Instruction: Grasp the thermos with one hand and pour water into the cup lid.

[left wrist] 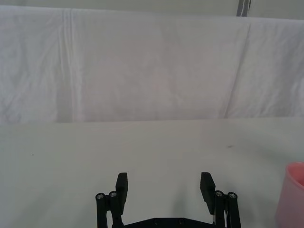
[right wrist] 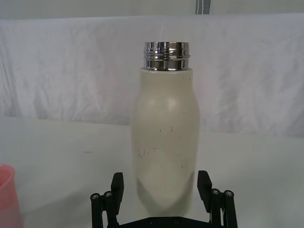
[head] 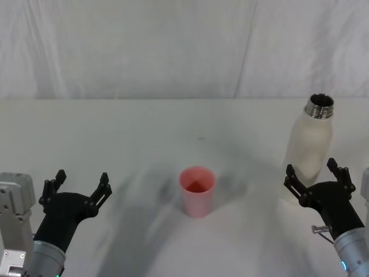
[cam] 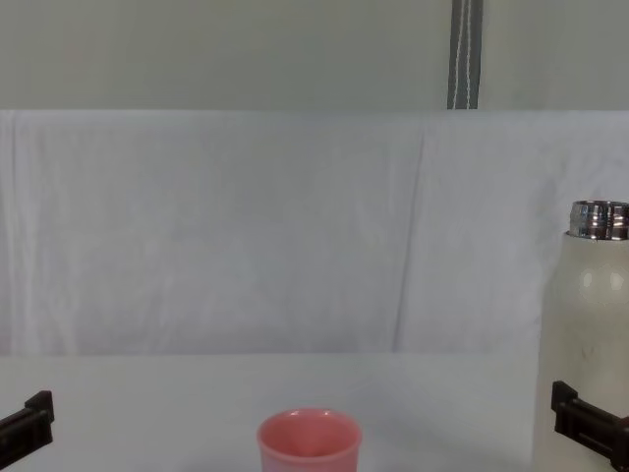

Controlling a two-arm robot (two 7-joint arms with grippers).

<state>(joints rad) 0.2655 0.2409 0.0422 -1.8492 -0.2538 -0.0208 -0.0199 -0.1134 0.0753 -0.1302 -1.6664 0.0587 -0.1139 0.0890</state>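
The cream-white thermos [head: 309, 147] stands upright at the table's right side, its steel neck uncapped. It rises straight ahead in the right wrist view [right wrist: 165, 142] and at the right edge of the chest view [cam: 588, 344]. My right gripper [head: 316, 175] is open just in front of the thermos base, one finger to each side [right wrist: 161, 186]. The pink cup lid [head: 197, 190] stands upright in the table's middle, mouth up [cam: 309, 442]. My left gripper [head: 81, 186] is open at the near left, nothing between its fingers [left wrist: 165, 187].
The white cloth-covered table [head: 144, 133] is backed by a white fabric curtain [head: 173, 46]. The cup lid's edge [left wrist: 292, 194] shows in the left wrist view and also in the right wrist view [right wrist: 8, 194].
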